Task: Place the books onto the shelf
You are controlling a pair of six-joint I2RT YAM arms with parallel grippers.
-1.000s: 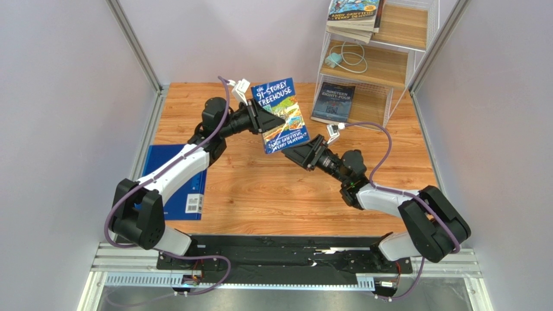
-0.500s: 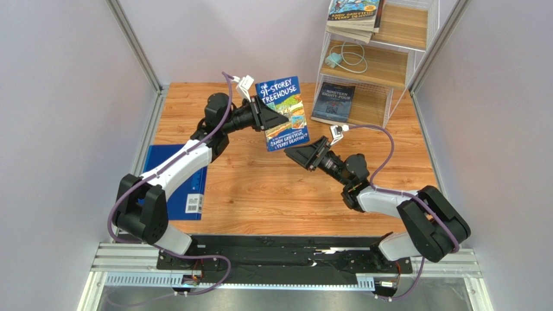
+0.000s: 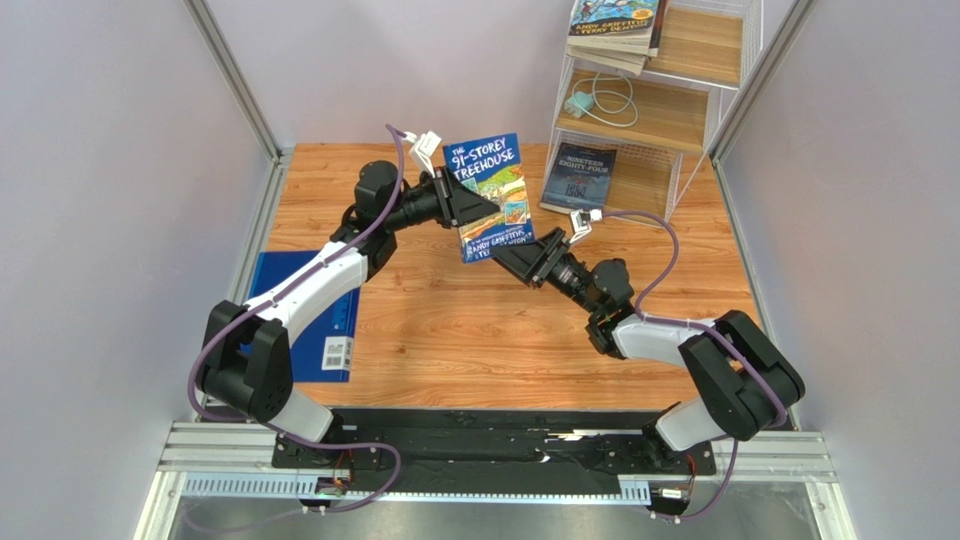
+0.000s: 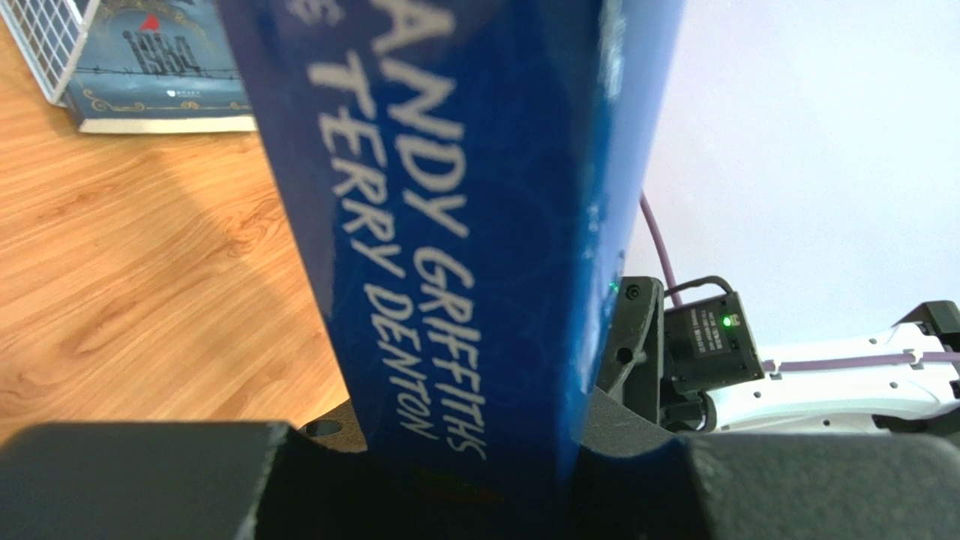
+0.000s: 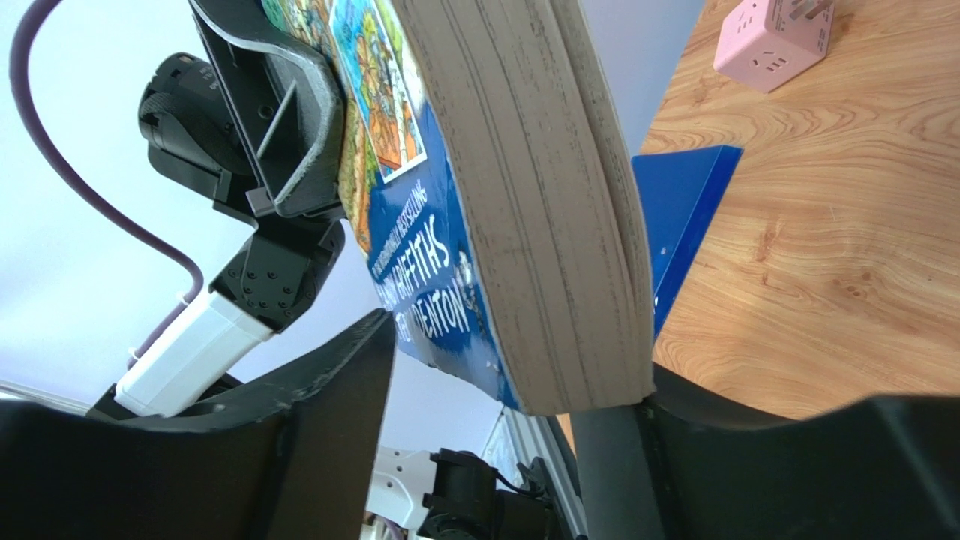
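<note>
- Right arm has swung up and to the left since a second ago. The right gripper [image 3: 504, 257] is now at the lower corner of the 91-Storey Treehouse book [image 3: 487, 186] instead of hanging back below it. The book itself has hardly moved.
- Overhead view: the left gripper [image 3: 478, 208] has that book pinched by its left side and holds it up off the table [image 3: 451, 326]. The cover faces the camera, just left of the shelf [image 3: 665, 118].
- Same view: Nineteen Eighty-Four [image 3: 578, 178] lies flat on the shelf's bottom board. A stack of books [image 3: 614, 28] sits on the top board, and a white cable [image 3: 603, 104] is on the middle one. The blue folder [image 3: 304, 326] lies at the table's left edge.
- Left wrist view: the book's blue cover with the authors' names runs straight up between the two black fingers [image 4: 147, 478]. Both are pressed against it, so that claw is clamped tight on the book. Nineteen Eighty-Four shows in the top left corner, next to the shelf's wire.
- Right wrist view: the book's lower corner, page edge toward the camera, sits between the right claw's fingers [image 5: 316, 439].
- The finger on the back-cover side is right up against the book. There's a visible gap between the other finger and the front cover, so the jaws are partly open around the corner and not gripping it.
- A pink power cube [image 5: 778, 39] sits on the wood well off in the background, and the blue folder pokes out from behind the book.
</note>
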